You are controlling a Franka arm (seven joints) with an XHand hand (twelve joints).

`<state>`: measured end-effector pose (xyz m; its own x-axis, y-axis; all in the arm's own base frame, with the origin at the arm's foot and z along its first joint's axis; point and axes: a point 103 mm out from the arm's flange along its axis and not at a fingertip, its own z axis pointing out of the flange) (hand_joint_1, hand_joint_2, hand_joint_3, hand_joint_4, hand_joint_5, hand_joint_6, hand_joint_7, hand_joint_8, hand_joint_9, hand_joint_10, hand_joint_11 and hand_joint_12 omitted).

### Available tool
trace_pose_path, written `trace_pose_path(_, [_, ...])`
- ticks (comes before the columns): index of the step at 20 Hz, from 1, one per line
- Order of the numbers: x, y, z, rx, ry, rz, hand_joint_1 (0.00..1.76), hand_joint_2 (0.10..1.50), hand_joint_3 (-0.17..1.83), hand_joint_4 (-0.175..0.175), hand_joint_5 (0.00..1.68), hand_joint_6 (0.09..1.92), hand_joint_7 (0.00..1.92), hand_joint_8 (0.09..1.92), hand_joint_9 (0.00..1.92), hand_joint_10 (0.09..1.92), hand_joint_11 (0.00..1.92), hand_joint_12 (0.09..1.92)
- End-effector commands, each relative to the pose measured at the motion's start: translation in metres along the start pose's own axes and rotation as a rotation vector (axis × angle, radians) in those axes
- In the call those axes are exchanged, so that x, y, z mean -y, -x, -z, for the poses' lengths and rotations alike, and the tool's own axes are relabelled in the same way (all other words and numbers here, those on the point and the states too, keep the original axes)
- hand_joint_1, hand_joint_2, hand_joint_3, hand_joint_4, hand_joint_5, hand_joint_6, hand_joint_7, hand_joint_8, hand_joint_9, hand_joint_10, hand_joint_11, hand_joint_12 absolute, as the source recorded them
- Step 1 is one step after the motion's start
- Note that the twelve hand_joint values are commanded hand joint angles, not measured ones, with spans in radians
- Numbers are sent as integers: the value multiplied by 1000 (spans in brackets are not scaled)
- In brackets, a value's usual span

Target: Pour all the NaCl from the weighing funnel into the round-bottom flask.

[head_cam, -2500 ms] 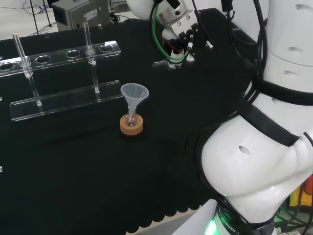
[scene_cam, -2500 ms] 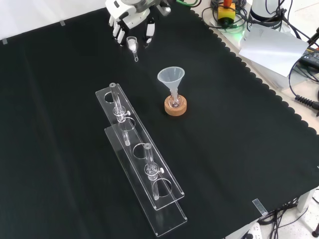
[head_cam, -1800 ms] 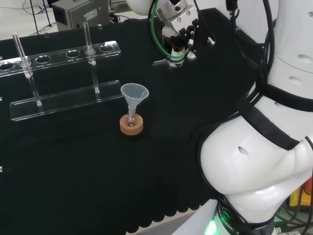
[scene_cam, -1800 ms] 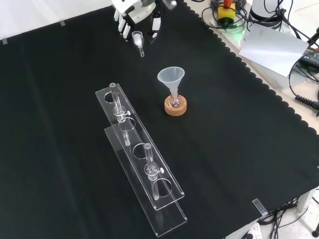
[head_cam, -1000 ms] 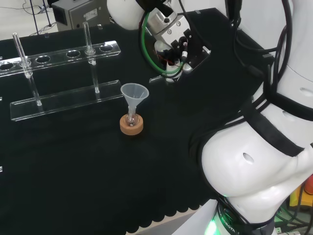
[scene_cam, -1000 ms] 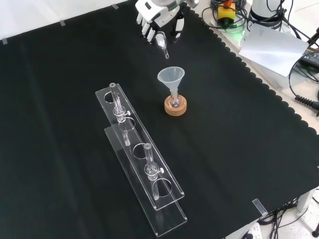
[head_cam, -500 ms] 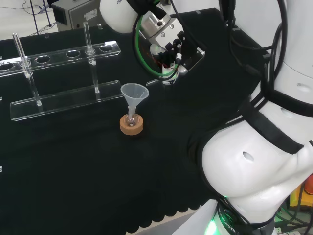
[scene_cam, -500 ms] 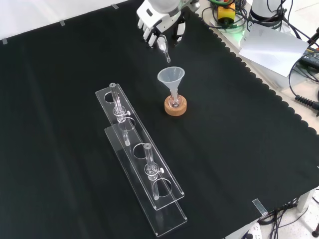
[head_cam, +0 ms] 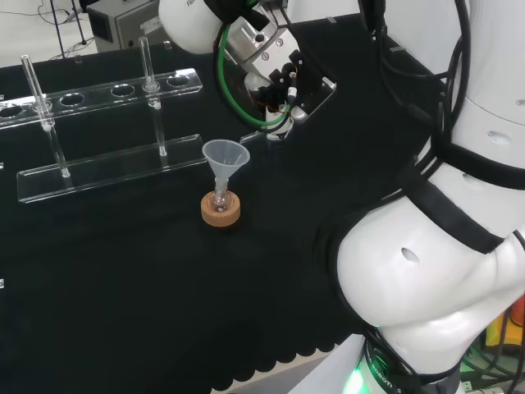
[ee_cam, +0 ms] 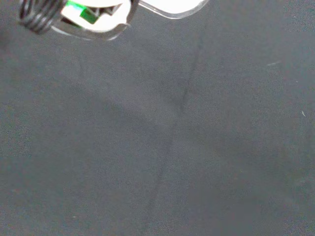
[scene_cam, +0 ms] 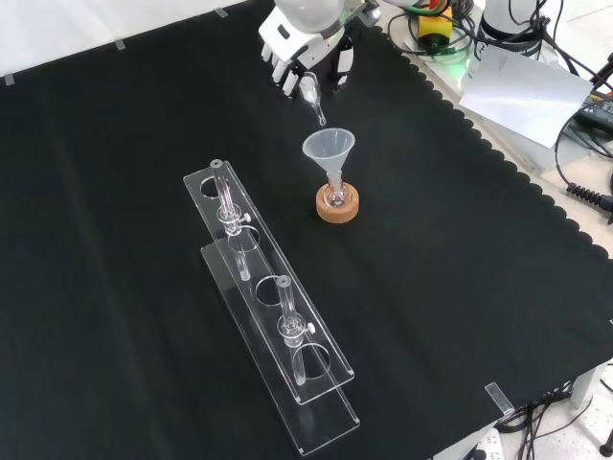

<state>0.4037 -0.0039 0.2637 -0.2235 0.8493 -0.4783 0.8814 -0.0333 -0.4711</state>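
A small round-bottom flask [scene_cam: 335, 196] sits on a cork ring [scene_cam: 337, 205] [head_cam: 221, 210] with a clear plastic funnel [scene_cam: 329, 149] [head_cam: 225, 155] in its neck. The hand [scene_cam: 305, 50] [head_cam: 275, 78] hangs above the cloth, its fingers curled round a small clear weighing funnel [scene_cam: 311, 97] [head_cam: 277, 127]. In the front view the weighing funnel's spout points down toward the plastic funnel's rim, just above and to its upper left. In the head view the hand is up and to the right of the funnel.
One clear acrylic tube rack stands to the left of the flask in the front view, with glass tubes [scene_cam: 225, 196] upright in it. The cloth's scalloped edge [scene_cam: 479, 144] runs along the right of the front view. The wrist view has bare black cloth [ee_cam: 172, 147].
The hand has carried the weighing funnel from the cloth's far edge toward the flask; it now hangs close by the plastic funnel's rim. The flask and rack have not moved.
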Motion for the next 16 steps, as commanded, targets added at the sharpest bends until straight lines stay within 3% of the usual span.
trace_pose_path(1, [-12,-4,8,81,-31,4,1086,667,775,175,1121,991,841,572,1136,253,891,1041])
trace_pose_path(16, [-14,-10,14,126,-46,9,1087,665,779,175,1121,993,842,571,1145,250,889,1042])
